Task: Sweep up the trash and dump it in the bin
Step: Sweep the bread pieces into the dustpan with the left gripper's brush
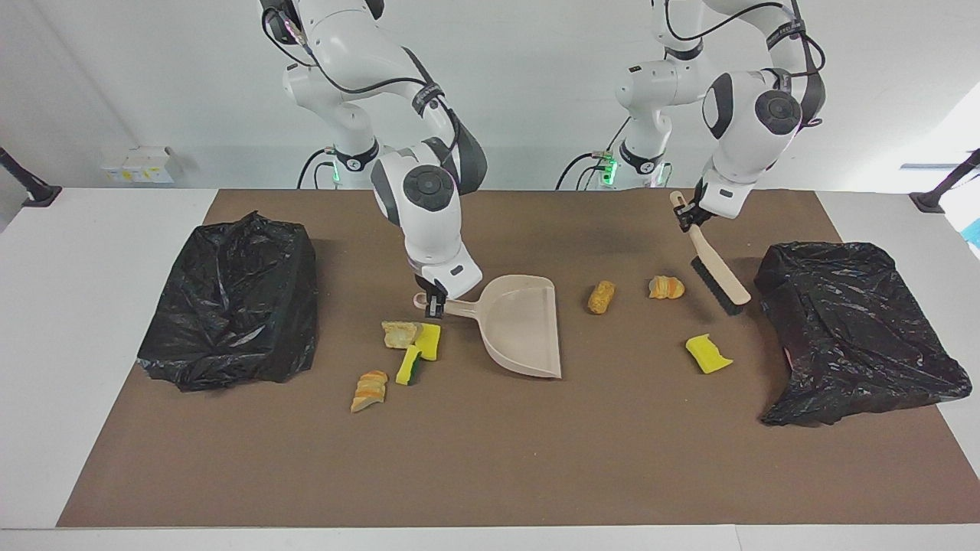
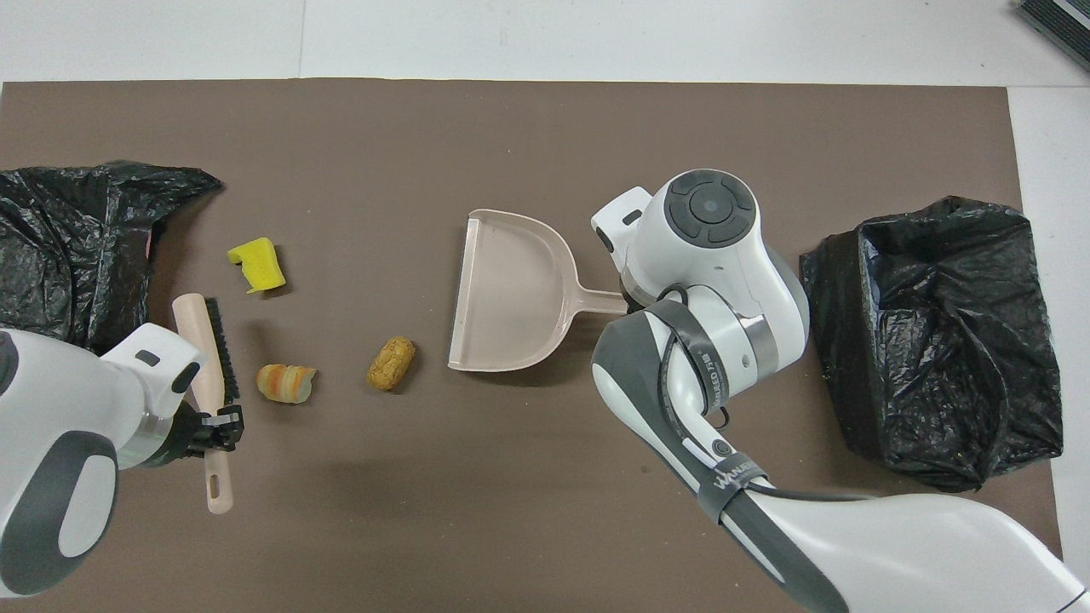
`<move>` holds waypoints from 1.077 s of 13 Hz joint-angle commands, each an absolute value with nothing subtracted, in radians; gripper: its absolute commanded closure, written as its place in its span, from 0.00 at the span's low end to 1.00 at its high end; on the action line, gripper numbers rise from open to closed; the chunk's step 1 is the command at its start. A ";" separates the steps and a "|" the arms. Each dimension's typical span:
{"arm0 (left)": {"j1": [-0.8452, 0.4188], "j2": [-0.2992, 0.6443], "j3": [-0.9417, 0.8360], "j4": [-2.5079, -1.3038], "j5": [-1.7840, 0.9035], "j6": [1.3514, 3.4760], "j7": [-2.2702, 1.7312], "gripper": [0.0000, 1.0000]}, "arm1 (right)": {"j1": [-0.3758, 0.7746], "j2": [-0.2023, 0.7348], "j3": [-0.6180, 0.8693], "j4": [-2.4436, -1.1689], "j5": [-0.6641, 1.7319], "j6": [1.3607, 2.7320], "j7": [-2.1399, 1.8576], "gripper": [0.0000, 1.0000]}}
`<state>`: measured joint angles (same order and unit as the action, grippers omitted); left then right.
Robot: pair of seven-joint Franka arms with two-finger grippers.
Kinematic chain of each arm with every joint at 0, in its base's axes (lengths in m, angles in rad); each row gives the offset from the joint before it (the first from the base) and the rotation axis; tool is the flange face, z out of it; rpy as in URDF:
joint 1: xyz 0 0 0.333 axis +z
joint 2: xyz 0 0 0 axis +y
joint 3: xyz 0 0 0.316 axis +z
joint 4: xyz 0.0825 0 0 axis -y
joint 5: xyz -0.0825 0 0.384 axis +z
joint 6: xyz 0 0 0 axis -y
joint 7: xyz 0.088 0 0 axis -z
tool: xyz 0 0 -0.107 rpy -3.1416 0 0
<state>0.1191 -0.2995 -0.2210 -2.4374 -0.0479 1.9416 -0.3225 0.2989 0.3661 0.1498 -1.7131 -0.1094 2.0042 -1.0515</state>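
My right gripper (image 1: 434,304) is shut on the handle of the beige dustpan (image 1: 521,325), which is held above the brown mat with its mouth turned toward the left arm's end. Just off that mouth lie a tan chunk (image 1: 602,297), an orange bread piece (image 1: 666,287) and a yellow sponge (image 1: 707,353). My left gripper (image 1: 689,218) is shut on the beige brush (image 1: 720,275), tilted with its bristles low between the orange bread piece and a black bin (image 1: 854,329). More trash lies beside the dustpan handle: sponges (image 1: 427,341) and bread bits (image 1: 370,390).
A second black bag-lined bin (image 1: 233,302) stands at the right arm's end of the mat. In the overhead view the right arm's wrist covers the trash beside the dustpan (image 2: 511,294) handle. The brush (image 2: 204,358) is held beside the bin (image 2: 68,247).
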 commanded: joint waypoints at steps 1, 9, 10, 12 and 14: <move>0.069 -0.296 -0.233 -2.525 -0.035 2.034 -0.339 1.00 | 0.311 0.359 0.156 -1.730 -0.169 1.999 -1.083 1.00; -0.205 -0.143 -0.236 -2.432 -0.132 2.121 -0.486 1.00 | 0.328 0.377 0.158 -1.741 -0.181 2.036 -1.075 1.00; -0.259 -0.111 -0.236 -2.419 -0.146 2.170 -0.504 1.00 | 0.328 0.377 0.158 -1.741 -0.181 2.036 -1.075 1.00; -0.340 -0.098 -0.236 -2.407 -0.193 2.278 -0.502 1.00 | 0.328 0.377 0.158 -1.741 -0.181 2.036 -1.074 1.00; -0.403 -0.071 -0.236 -2.353 -0.209 2.284 -0.502 1.00 | 0.328 0.377 0.158 -1.741 -0.181 2.037 -1.066 1.00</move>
